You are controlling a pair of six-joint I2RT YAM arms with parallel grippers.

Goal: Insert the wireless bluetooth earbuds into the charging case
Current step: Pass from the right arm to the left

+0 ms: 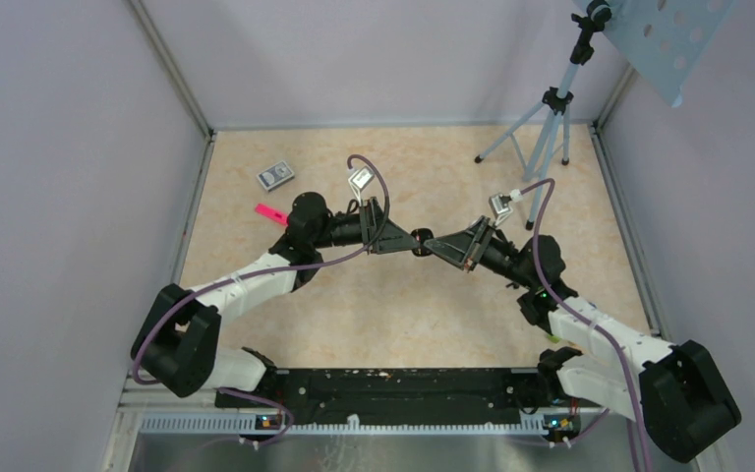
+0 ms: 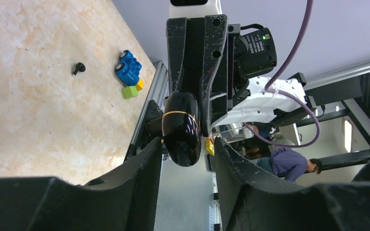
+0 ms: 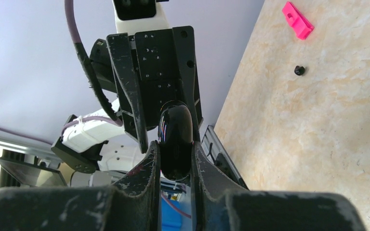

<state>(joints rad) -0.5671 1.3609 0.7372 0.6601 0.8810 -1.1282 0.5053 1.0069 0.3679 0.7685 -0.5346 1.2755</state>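
Observation:
The charging case (image 3: pixel 175 139) here is a glossy black oval, not white, and it hangs in mid-air above the middle of the table (image 1: pixel 420 241). My right gripper (image 3: pixel 175 147) is shut on it, both fingers pressed to its sides. From the opposite side my left gripper (image 2: pixel 187 144) faces it with the jaws open. The case's free end (image 2: pixel 182 130) reaches between the left fingertips with gaps on both sides. A thin gold seam rings the case. One small black earbud (image 2: pixel 78 68) lies on the table. A second small black piece (image 3: pixel 299 70), probably the other earbud, lies near a pink part.
On the far left of the table lie a pink plastic part (image 1: pixel 271 212) and a small card box (image 1: pixel 275 176). Blue, green and yellow toy blocks (image 2: pixel 128 67) sit by the table's rail. A tripod (image 1: pixel 546 118) stands at the back right.

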